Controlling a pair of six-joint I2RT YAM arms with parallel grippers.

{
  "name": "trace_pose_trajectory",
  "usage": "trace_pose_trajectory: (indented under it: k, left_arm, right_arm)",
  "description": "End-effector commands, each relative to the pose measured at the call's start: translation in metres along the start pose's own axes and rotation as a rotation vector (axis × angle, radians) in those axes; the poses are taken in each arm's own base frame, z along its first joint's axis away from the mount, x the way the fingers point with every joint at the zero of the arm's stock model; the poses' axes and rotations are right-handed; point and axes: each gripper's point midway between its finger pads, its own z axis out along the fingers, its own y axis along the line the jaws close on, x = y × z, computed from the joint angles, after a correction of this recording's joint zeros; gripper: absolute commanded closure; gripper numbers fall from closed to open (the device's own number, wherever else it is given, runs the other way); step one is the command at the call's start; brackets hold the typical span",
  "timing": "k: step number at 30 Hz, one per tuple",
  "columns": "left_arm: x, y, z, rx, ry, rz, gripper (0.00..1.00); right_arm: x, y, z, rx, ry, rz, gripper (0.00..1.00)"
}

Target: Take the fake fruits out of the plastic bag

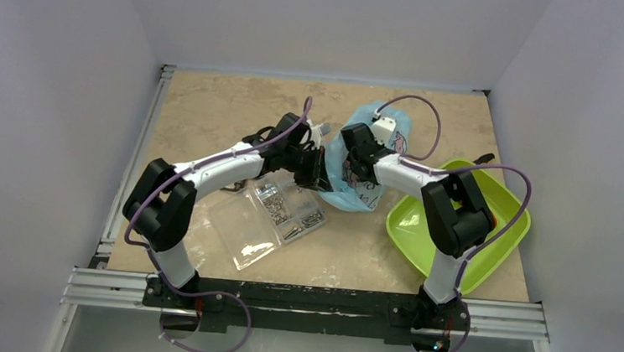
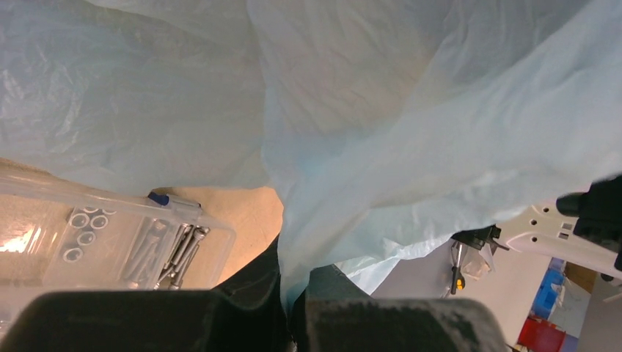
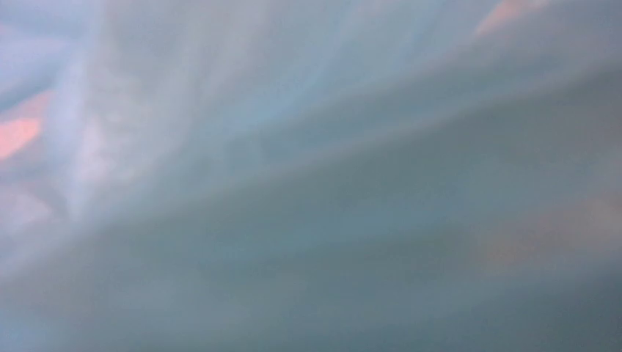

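Observation:
The light-blue plastic bag (image 1: 372,193) lies at the middle back of the table, between my two grippers. My left gripper (image 1: 317,170) is shut on the bag's left edge. In the left wrist view the thin film (image 2: 411,110) is pinched between the dark fingers (image 2: 257,293) and fans out above them. My right gripper (image 1: 357,150) reaches into the bag from the right, and its fingers are hidden by the film. The right wrist view shows only blurred blue plastic (image 3: 308,183) with faint pink print. A bit of red fake fruit is visible in the green tray.
A clear plastic compartment box (image 1: 280,215) with screws and washers lies open just left of the bag, under my left arm; it also shows in the left wrist view (image 2: 110,235). A lime-green tray (image 1: 489,240) sits at the right, under my right arm.

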Motion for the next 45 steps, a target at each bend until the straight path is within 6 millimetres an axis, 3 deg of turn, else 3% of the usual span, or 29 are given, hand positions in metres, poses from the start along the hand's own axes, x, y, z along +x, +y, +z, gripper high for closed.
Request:
trace_pose_trajectory:
  k: [1,7,12,18,21,24,28,33,37,45]
  left_arm:
    - [0.002,0.008,0.004,-0.044,-0.01,-0.007,1.0]
    - [0.009,0.02,0.015,-0.078,-0.003,-0.05,1.0]
    - [0.012,0.029,0.015,-0.112,-0.029,-0.078,1.0]
    - [-0.003,0.035,-0.008,-0.223,-0.15,0.01,1.0]
    - [-0.003,0.035,-0.009,-0.25,-0.175,0.049,1.0]
    - [-0.006,0.027,-0.007,-0.276,-0.162,0.142,1.0]
    - [-0.016,0.012,-0.017,-0.307,-0.18,0.279,1.0]
    - [-0.025,-0.033,-0.03,-0.13,-0.218,0.45,1.0]
    - [-0.021,-0.056,-0.034,-0.021,-0.207,0.516,1.0]
    - [-0.015,-0.057,-0.027,0.007,-0.171,0.464,1.0]
  right_arm:
    - [-0.044,0.0,0.004,0.028,-0.113,0.075,0.49]
    - [-0.062,0.005,0.004,-0.01,-0.162,0.06,0.39]
    - [-0.066,0.034,-0.004,-0.178,-0.148,0.042,0.31]
    - [-0.034,0.072,-0.025,-0.481,-0.043,0.014,0.18]
    - [-0.018,0.091,-0.038,-0.637,0.002,-0.014,0.14]
    - [-0.006,0.096,-0.047,-0.731,0.006,0.013,0.07]
    - [0.003,0.096,-0.037,-0.712,0.04,0.027,0.05]
    - [0.013,0.113,-0.038,-0.786,0.1,0.083,0.05]
    - [0.016,0.103,-0.029,-0.731,0.107,0.145,0.05]
    - [0.016,0.095,-0.014,-0.721,0.139,0.227,0.07]
